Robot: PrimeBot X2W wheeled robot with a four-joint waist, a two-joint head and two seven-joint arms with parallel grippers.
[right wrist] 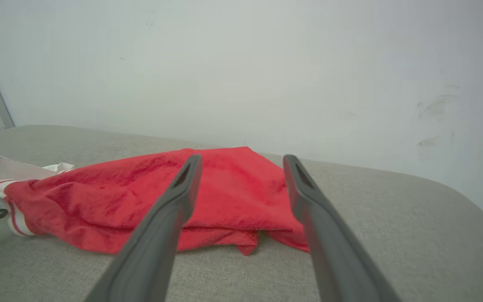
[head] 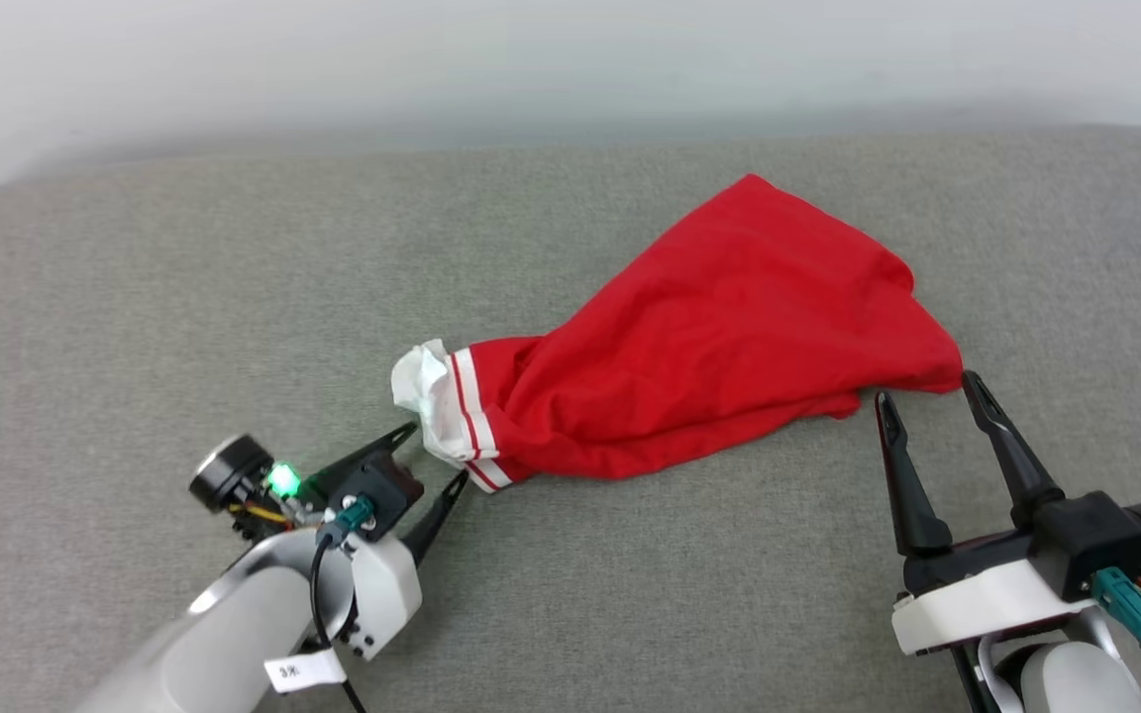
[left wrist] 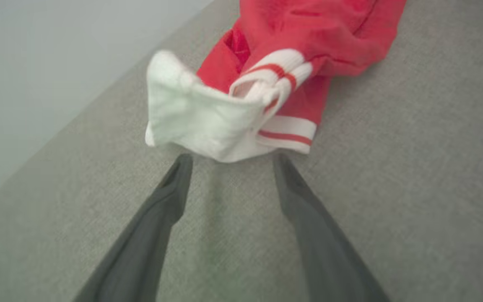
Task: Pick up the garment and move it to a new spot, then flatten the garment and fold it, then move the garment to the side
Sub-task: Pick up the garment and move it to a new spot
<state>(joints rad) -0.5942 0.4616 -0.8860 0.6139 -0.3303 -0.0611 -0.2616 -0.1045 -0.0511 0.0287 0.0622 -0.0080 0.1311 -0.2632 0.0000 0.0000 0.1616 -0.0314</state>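
Observation:
The garment [head: 719, 327] lies bunched in a long red heap on the grey padded surface, running from upper right to lower left. Its white sleeve [head: 427, 391] with red-white striped trim forms the left end. My left gripper [head: 437, 453] stands open just below-left of that sleeve, and in the left wrist view the sleeve [left wrist: 199, 113] lies crumpled just past the spread left gripper [left wrist: 233, 157]. My right gripper [head: 928, 388] is open beside the garment's right corner, nothing between its fingers. From the right wrist the garment [right wrist: 99, 197] lies behind the right gripper [right wrist: 242, 157]. Any lettering is hidden.
The grey fabric surface [head: 234, 267] stretches wide to the left and front of the garment. A pale wall [head: 531, 59] rises behind its far edge. The surface rounds off at the far right corner [right wrist: 455, 197].

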